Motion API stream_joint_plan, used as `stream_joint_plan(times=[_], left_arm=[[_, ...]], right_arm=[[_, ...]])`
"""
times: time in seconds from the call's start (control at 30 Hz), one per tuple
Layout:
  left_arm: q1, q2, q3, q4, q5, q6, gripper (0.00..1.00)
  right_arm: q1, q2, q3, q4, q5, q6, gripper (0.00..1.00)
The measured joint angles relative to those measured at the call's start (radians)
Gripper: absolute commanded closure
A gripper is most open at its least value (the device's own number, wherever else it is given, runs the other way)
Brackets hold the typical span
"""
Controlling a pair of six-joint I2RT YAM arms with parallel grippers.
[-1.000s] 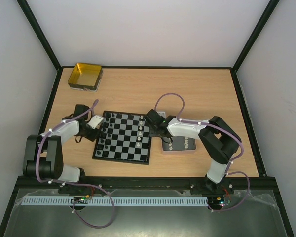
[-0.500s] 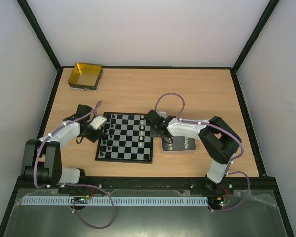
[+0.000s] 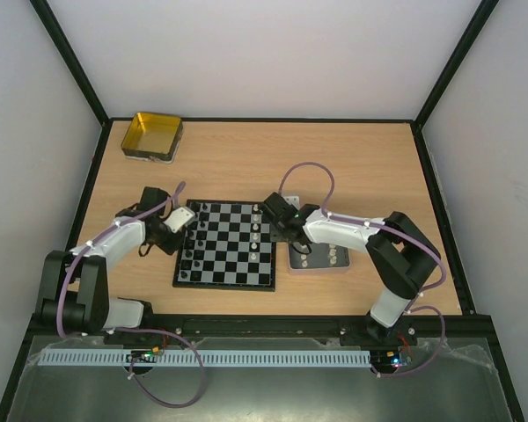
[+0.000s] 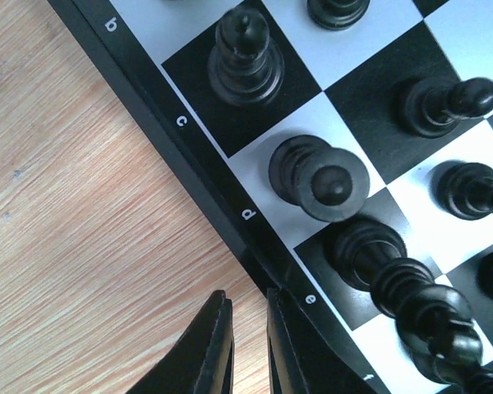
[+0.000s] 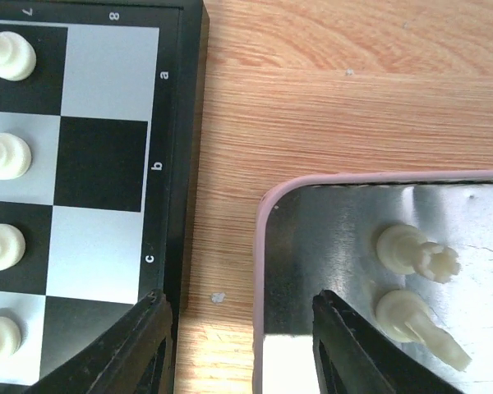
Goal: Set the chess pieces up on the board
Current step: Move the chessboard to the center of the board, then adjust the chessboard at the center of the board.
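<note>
The checkered board (image 3: 233, 255) lies mid-table, with black pieces (image 3: 192, 246) along its left side and white pieces (image 3: 257, 230) near its right side. My left gripper (image 3: 187, 230) is at the board's left edge. In the left wrist view its fingers (image 4: 248, 349) are almost together and hold nothing; one rests against the dark border (image 4: 205, 156) near black pieces (image 4: 320, 176). My right gripper (image 3: 282, 236) is open and empty (image 5: 242, 345). It straddles the gap between the board (image 5: 99, 164) and the silver tray's rim (image 5: 267, 246). White pawns (image 5: 8, 156) stand on the board.
The silver tray (image 3: 321, 258), right of the board, holds several white pieces; two (image 5: 415, 250) lie beside my right finger. A yellow square tin (image 3: 152, 134) sits at the far left corner. Black frame rails bound the table.
The board has slid to the right and turned squarer to the table. My left gripper followed its left edge rightward. The right arm shifted slightly.
</note>
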Motion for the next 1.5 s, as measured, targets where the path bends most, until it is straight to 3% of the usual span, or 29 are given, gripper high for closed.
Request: stream_joint_plan(times=[0.33, 0.5, 0.63, 0.8, 1.0, 1.27, 1.33, 1.43, 1.5], left_arm=[[0.026, 0.039, -0.031, 0.059, -0.087, -0.009, 0.87], [0.072, 0.013, -0.026, 0.031, -0.078, -0.007, 0.79], [0.085, -0.023, -0.007, 0.01, -0.071, -0.004, 0.62], [0.094, -0.067, 0.005, -0.013, -0.063, -0.013, 0.27], [0.125, -0.15, 0.089, -0.079, -0.028, -0.018, 0.16], [0.135, -0.27, 0.187, -0.107, 0.074, -0.048, 0.16], [0.135, -0.275, 0.187, -0.107, 0.085, -0.058, 0.18], [0.146, -0.274, 0.166, -0.094, 0.087, -0.065, 0.26], [0.169, -0.264, 0.14, -0.092, 0.086, -0.063, 0.39]], right_arm=[[0.0, -0.055, 0.0, -0.034, 0.026, 0.0, 0.53], [0.0, -0.144, 0.0, -0.063, 0.034, 0.0, 0.42], [0.0, -0.235, 0.0, -0.086, 0.056, -0.002, 0.23], [-0.006, -0.328, -0.031, -0.1, 0.071, -0.002, 0.21], [-0.01, -0.435, -0.134, -0.114, 0.063, 0.001, 0.2], [-0.033, -0.481, -0.156, -0.144, 0.062, -0.002, 0.42], [-0.06, -0.481, -0.157, -0.15, 0.05, -0.006, 0.43], [-0.153, -0.491, -0.164, -0.159, 0.013, -0.024, 0.42], [-0.228, -0.5, -0.164, -0.176, -0.01, -0.041, 0.42]])
